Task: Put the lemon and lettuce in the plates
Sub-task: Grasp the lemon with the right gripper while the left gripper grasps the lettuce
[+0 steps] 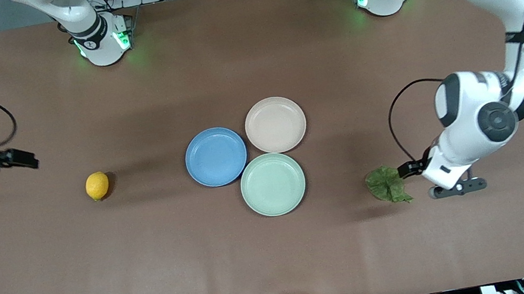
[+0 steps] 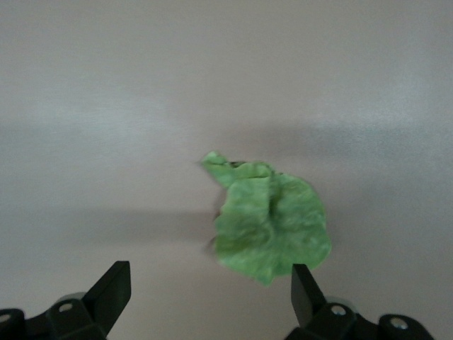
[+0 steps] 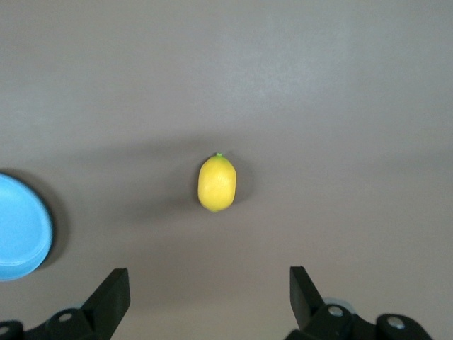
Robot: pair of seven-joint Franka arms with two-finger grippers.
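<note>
The lemon (image 1: 97, 185) lies on the brown table toward the right arm's end; it also shows in the right wrist view (image 3: 216, 183). My right gripper (image 1: 24, 157) is open and empty above the table beside the lemon, apart from it (image 3: 209, 294). The lettuce (image 1: 386, 184) lies flat toward the left arm's end; it also shows in the left wrist view (image 2: 272, 223). My left gripper (image 1: 407, 169) is open and empty well above the table near the leaf (image 2: 210, 290), not touching it. The blue plate (image 1: 215, 156) and the beige-pink plate (image 1: 275, 124) sit empty mid-table.
A pale mint-green plate (image 1: 273, 184) touches both plates and sits nearer the front camera than they do. The blue plate's edge shows in the right wrist view (image 3: 21, 227). Both arm bases stand along the table's edge farthest from the front camera.
</note>
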